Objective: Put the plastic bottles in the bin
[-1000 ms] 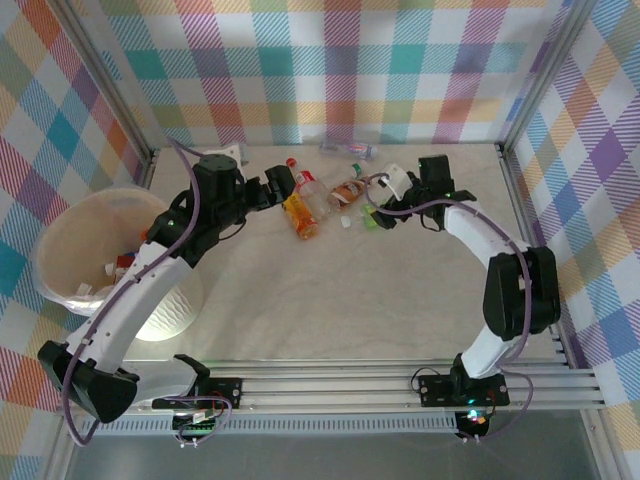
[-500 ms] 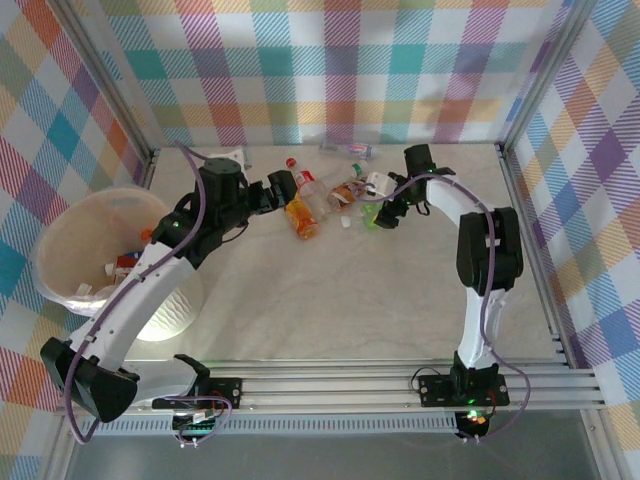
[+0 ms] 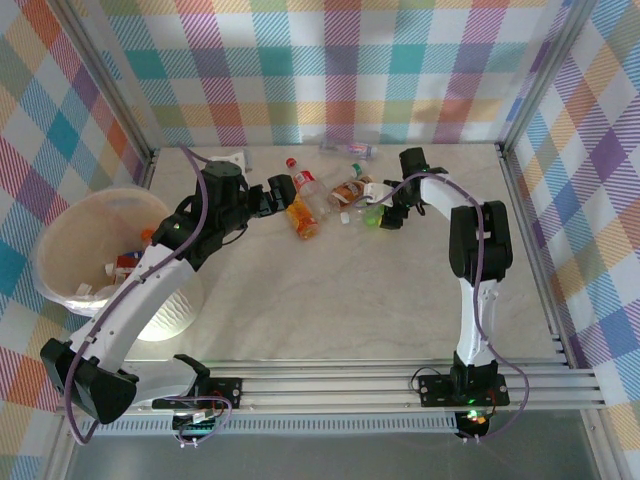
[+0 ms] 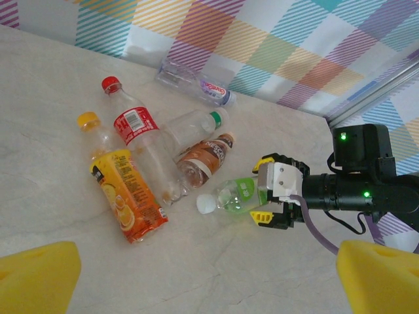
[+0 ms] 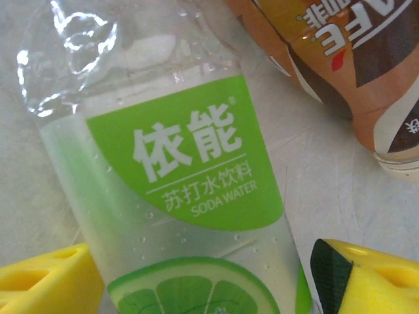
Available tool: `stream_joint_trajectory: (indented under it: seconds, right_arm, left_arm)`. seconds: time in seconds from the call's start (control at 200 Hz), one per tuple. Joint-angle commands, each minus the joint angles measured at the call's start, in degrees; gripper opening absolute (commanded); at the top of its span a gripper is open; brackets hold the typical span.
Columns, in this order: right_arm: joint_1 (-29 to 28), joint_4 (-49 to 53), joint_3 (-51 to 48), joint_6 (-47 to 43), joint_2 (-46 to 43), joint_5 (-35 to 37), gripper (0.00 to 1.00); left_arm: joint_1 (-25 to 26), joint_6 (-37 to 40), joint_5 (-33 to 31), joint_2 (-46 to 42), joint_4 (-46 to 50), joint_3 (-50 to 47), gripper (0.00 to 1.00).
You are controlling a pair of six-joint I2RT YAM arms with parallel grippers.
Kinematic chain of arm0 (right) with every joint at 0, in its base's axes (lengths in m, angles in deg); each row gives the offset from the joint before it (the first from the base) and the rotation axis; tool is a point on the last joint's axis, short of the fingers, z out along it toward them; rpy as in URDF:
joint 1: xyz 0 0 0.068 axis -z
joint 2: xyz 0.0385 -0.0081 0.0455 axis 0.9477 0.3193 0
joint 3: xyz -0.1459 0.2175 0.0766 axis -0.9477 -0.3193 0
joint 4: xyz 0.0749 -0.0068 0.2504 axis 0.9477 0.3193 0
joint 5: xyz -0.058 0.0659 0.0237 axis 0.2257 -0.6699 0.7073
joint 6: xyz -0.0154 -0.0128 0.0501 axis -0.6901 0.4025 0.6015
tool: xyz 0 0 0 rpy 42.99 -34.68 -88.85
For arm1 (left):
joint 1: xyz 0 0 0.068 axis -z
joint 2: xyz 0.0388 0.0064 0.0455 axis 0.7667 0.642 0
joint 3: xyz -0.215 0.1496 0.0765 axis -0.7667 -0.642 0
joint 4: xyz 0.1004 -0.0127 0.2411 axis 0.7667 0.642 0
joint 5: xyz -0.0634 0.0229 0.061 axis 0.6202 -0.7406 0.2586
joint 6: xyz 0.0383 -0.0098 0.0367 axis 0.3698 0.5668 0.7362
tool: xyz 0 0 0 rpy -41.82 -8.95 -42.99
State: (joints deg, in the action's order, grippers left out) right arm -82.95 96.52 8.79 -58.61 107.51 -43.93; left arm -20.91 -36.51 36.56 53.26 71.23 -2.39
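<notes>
The right wrist view shows the green-label bottle (image 5: pixel 190 196) between the jaws of the right gripper (image 5: pixel 209 275), grip unclear; the top view adds the left gripper (image 3: pixel 280 192), jaws wide.

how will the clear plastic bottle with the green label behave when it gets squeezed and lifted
The clear plastic bottle with the green label looks nearly empty, only droplets showing, so probably light. Its wall beyond the label looks crumpled, so it may buckle under a squeeze. Round and lying on its side, it could roll if nudged.
</notes>
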Motion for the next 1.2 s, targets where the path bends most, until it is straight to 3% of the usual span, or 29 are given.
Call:
stream_joint_trajectory:
  seconds: [0.0,0.095,0.28,0.555,0.68,0.865,1.025,1.195]
  right_arm:
    - [-0.02,-0.31,-1.68,-1.07,-0.25,-1.12,0.75]
    - [-0.12,-1.03,-3.16,1.04,-1.53,-1.50,0.65]
    - [-0.20,-2.44,-7.81,4.03,-5.75,-1.26,0.55]
    - [-1.42,-10.93,-20.22,15.50,-18.34,-3.43,0.35]
    - [-2.12,-21.97,-31.46,28.67,-28.52,-8.23,0.29]
    - [-2.30,-26.33,-37.62,48.68,-37.49,-15.40,0.24]
    - [-2.40,-27.14,-37.66,62.29,-42.01,-18.84,0.28]
    - [-2.76,-25.62,-36.66,83.39,-43.62,-31.31,0.31]
  left_arm:
    - [0.65,1.32,-0.32,-0.81,-0.06,-0.64,1.00]
    - [0.65,1.45,1.26,-0.35,-0.55,-0.69,1.00]
    - [0.65,0.98,4.67,0.72,-1.41,0.20,1.00]
    - [0.63,-0.38,8.47,2.47,-5.03,0.44,1.00]
    - [0.74,-0.84,10.57,3.48,-6.70,-0.08,1.00]
    - [0.87,-2.16,14.25,5.25,-8.93,-0.98,1.00]
    - [2.08,-3.71,17.43,6.56,-15.89,-3.01,1.00]
    - [4.01,-3.63,23.66,7.90,-23.61,-5.05,1.00]
